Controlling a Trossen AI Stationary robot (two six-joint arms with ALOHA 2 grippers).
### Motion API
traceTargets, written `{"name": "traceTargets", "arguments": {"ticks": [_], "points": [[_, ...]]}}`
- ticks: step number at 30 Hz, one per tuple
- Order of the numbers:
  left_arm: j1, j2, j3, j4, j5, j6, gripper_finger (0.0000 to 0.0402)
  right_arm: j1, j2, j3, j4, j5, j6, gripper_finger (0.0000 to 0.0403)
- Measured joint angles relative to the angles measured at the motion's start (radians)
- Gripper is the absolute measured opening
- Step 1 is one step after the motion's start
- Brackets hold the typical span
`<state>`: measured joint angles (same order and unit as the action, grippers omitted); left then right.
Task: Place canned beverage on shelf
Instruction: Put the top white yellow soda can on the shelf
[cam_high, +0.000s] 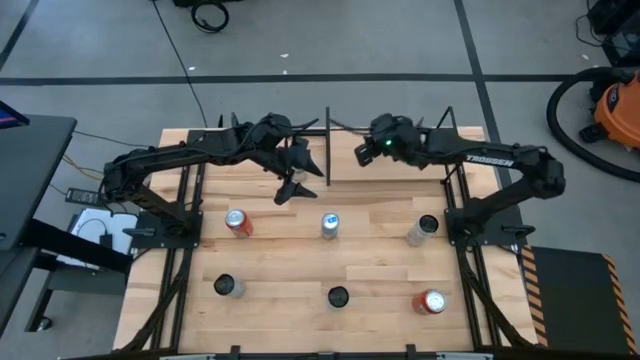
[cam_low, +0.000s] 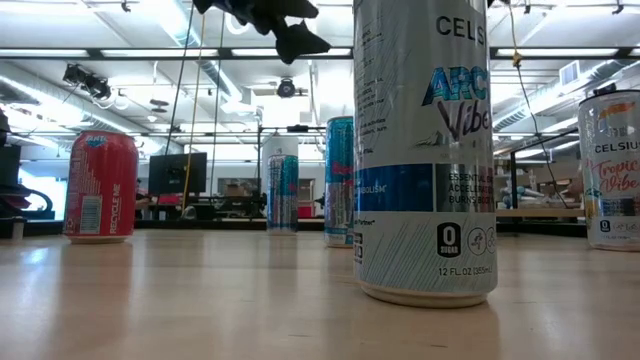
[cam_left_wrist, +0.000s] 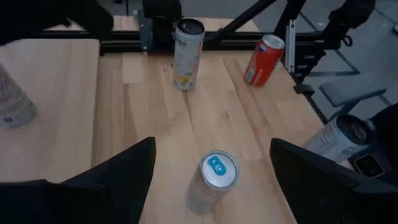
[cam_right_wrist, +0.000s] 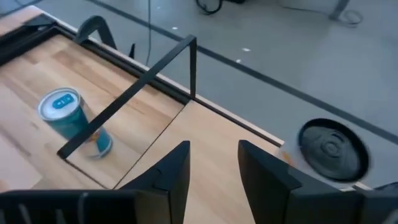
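Observation:
A slim can with a blue top (cam_left_wrist: 214, 177) stands upright on the table's middle (cam_high: 329, 225); it also shows in the low view (cam_low: 340, 180). My left gripper (cam_left_wrist: 212, 146) is open and empty, high above the table (cam_high: 292, 185), up and a little to the far left of that can. The shelf (cam_high: 400, 170), a pale panel edged by black rods, is at the table's far middle. My right gripper (cam_right_wrist: 214, 146) is open and empty over the shelf's panel (cam_right_wrist: 211, 124), near its left rod (cam_high: 362, 152).
Other cans stand upright on the table: a red one (cam_high: 237, 222), a dark-topped one (cam_high: 424, 228), and three in the near row (cam_high: 228, 287), (cam_high: 337, 296), (cam_high: 431, 302). A teal can (cam_right_wrist: 71, 121) stands just outside the shelf's rod (cam_right_wrist: 130, 93).

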<state>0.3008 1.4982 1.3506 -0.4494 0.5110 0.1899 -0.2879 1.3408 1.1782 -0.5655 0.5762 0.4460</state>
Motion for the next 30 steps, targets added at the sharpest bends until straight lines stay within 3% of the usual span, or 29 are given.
{"name": "traceTargets", "arguments": {"ticks": [6,13,22,30], "points": [[0.0,0.0,0.0,-0.031,0.001,0.04,0.0318,0.067,0.101,0.0,0.051,0.202,0.119,0.0142],[-0.001,0.0,0.0,-0.065,0.003,0.054,0.0318,0.09,0.23,0.0,0.057,0.367,0.279,0.0127],[-0.001,0.0,0.0,-0.072,0.011,0.06,0.0318,0.071,0.331,0.0,0.077,0.47,0.434,0.0077],[-0.001,0.0,0.0,-0.071,0.011,0.093,0.0318,0.025,0.371,0.001,0.072,0.475,0.477,0.0041]]}}
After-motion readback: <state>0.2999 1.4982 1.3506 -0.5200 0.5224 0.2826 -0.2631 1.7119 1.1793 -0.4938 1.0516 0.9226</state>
